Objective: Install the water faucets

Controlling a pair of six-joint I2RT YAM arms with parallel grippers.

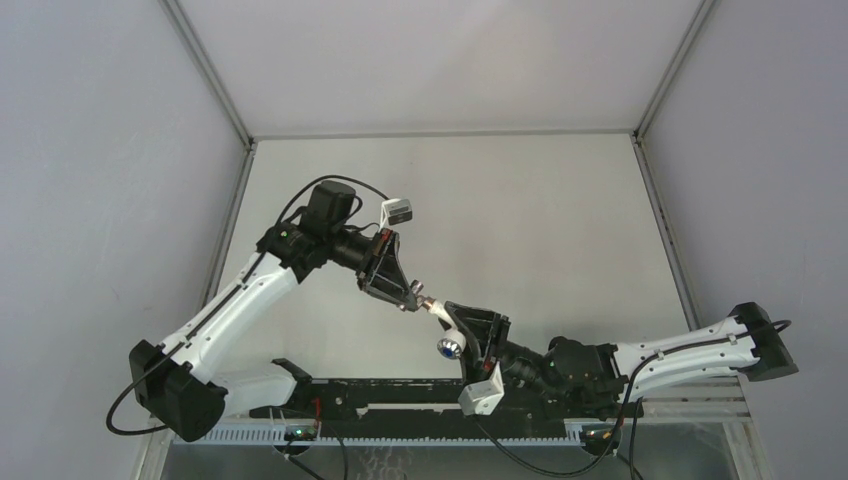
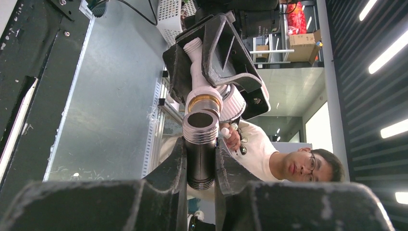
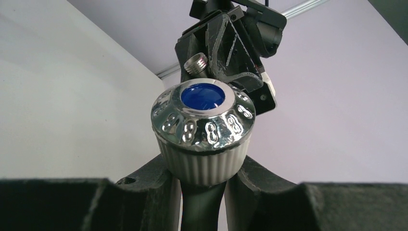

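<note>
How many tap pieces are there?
2. The left gripper holds the grey metal fitting in its jaws; the right gripper holds the white tap. Others may be hidden.

the white tap piece (image 3: pixel 203 159) wears a mirror-chrome cap with a deep blue disc at its centre and a row of embossed figure-eight marks round the rim, above a ribbed off-white skirt. the grey metal fitting (image 2: pixel 200 129) shows silver ridged threads, with a brass-coloured ring (image 2: pixel 204 102) just above them on the tap's pale body. both the left tool (image 2: pixel 200 155) and the right tool (image 3: pixel 204 185) are matt black, scuffed pale along their edges. the arms (image 1: pixel 240 300) are white with black joints, over a pale grey desk (image 1: pixel 540 220) and light grey walls (image 1: pixel 100 150).
</note>
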